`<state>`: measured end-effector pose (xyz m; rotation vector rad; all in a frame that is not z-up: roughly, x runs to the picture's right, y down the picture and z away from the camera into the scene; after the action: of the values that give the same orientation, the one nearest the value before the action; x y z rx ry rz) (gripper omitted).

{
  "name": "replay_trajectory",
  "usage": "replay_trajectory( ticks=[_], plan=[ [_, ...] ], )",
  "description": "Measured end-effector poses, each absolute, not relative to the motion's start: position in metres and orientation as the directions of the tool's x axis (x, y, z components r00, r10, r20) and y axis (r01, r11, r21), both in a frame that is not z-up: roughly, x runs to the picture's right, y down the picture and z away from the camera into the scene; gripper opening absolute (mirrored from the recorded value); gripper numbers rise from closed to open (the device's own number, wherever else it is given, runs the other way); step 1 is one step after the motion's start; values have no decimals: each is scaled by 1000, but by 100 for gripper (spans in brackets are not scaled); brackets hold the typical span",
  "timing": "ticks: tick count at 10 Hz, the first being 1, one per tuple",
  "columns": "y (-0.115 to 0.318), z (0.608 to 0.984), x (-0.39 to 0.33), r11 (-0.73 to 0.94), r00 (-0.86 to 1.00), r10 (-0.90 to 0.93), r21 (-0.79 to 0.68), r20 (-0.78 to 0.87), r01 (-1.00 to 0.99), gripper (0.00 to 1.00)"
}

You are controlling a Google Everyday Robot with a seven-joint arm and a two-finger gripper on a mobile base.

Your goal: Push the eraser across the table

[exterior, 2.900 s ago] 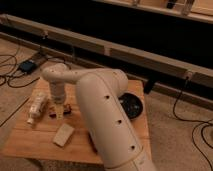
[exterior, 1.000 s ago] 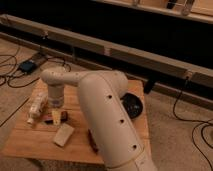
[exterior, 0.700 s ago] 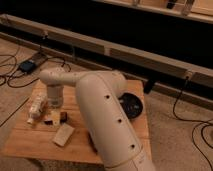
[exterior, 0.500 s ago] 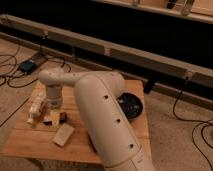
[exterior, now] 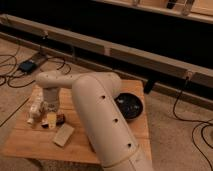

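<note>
The table (exterior: 107, 150) has a light wood-plank top. My gripper (exterior: 50, 111) hangs from the wrist over the table's left part, pointing down. Its dark fingers are open, just above the table. A pale beige block (exterior: 63, 134) lies nearer the front edge. My thick white arm (exterior: 102, 120) covers the table's middle.
A pale crumpled object (exterior: 35, 109) lies at the table's left edge, just left of the gripper. A black bowl (exterior: 128, 106) stands at the back right. Cables and a power box (exterior: 27, 65) lie on the floor behind, below a dark wall.
The gripper has shifted a little left and toward the front of the table. The beige block and bowl have stayed put.
</note>
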<state>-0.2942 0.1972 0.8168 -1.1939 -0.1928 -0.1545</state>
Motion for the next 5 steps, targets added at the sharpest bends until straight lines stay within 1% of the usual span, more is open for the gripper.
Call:
replay_trajectory(
  ticks=[5],
  plan=[
    [209,805,-298,349,978,-19,-915,208,201,80]
  ],
)
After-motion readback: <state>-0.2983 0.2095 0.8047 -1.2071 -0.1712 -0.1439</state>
